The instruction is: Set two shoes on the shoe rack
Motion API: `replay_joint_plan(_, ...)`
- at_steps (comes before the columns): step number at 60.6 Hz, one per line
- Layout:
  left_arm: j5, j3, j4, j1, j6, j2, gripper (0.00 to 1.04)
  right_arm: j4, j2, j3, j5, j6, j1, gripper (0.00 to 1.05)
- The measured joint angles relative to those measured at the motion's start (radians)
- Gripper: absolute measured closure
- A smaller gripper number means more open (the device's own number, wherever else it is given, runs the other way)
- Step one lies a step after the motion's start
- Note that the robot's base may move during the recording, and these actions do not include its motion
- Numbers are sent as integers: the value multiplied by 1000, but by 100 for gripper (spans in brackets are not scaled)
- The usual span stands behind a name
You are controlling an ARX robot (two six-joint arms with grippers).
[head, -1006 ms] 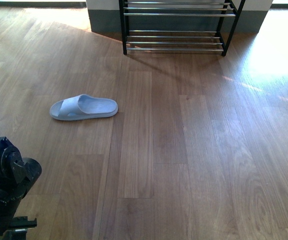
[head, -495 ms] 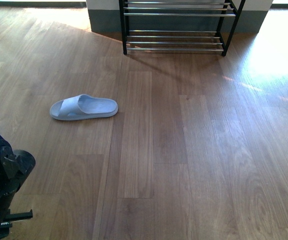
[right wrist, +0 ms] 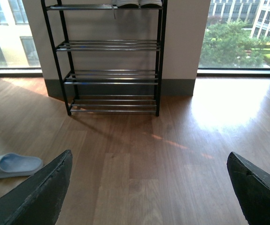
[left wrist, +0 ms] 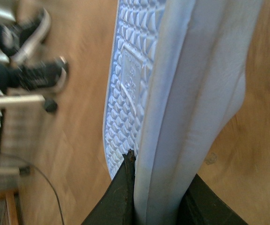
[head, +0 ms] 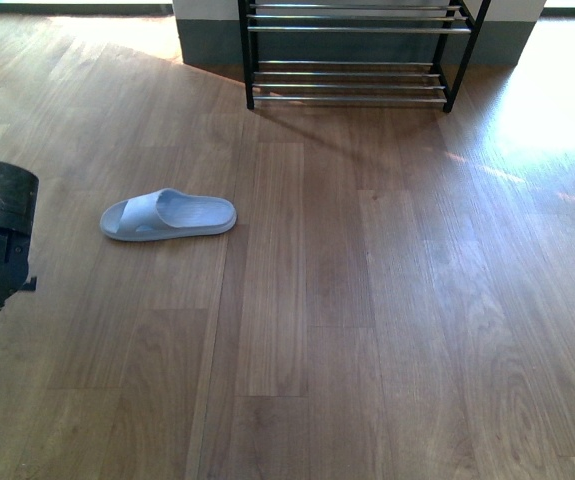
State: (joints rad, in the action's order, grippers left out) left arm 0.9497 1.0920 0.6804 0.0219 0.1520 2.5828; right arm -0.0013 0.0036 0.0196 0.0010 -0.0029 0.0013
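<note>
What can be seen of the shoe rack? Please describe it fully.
The shoe rack is an open frame: black metal sides and thin shiny chrome bars, four tiers in the right wrist view. It stands upright on the wooden floor, its back against a pale wall with a grey skirting. On its top tier a pair of shoes with pale soles shows, cut by the picture's edge; the lower tiers show none.

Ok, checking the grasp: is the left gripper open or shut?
Shut: the left gripper has its black fingers pressed on both sides of a pale blue rubber slide sandal.
</note>
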Motion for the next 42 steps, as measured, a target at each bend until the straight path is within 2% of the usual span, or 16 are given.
replay_joint_plan(1, -17, -6, 114, 8, 102, 11, 92, 0, 0, 0, 0, 0, 0, 9)
replay_joint_plan(5, -36, -13, 381, 37, 313, 44, 92, 0, 0, 0, 0, 0, 0, 9)
replay_joint_plan(8, -36, -18, 489, 50, 426, 50, 92, 0, 0, 0, -1, 0, 0, 9)
replay_joint_plan(12, -27, -18, 481, 57, 478, 35, 92, 0, 0, 0, -1, 0, 0, 9)
replay_joint_plan(15, -27, -17, 402, 51, 465, 16, 92, 0, 0, 0, 0, 0, 0, 9)
replay_joint_plan(19, -59, -13, 256, 35, 390, -7, 92, 0, 0, 0, 0, 0, 0, 9)
replay_joint_plan(23, -138, -8, 80, 17, 230, -29, 92, 0, 0, 0, -1, 0, 0, 9)
replay_joint_plan(26, -236, 3, -75, -4, 80, -44, 92, 0, 0, 0, -1, 0, 0, 9)
replay_joint_plan(28, -264, 3, -110, -11, -5, -45, 92, 0, 0, 0, 0, 0, 0, 9)
replay_joint_plan(31, -294, -8, -101, -17, -124, -45, 92, 0, 0, 0, 0, 0, 0, 9)
replay_joint_plan(36, -406, -35, -24, -24, -309, -45, 92, 0, 0, 0, -1, 0, 0, 9)
replay_joint_plan(41, -541, -55, 46, -25, -488, -54, 92, 0, 0, 0, 0, 0, 0, 9)
replay_joint_plan(42, -600, -57, 47, -26, -536, -58, 92, 0, 0, 0, -1, 0, 0, 9)
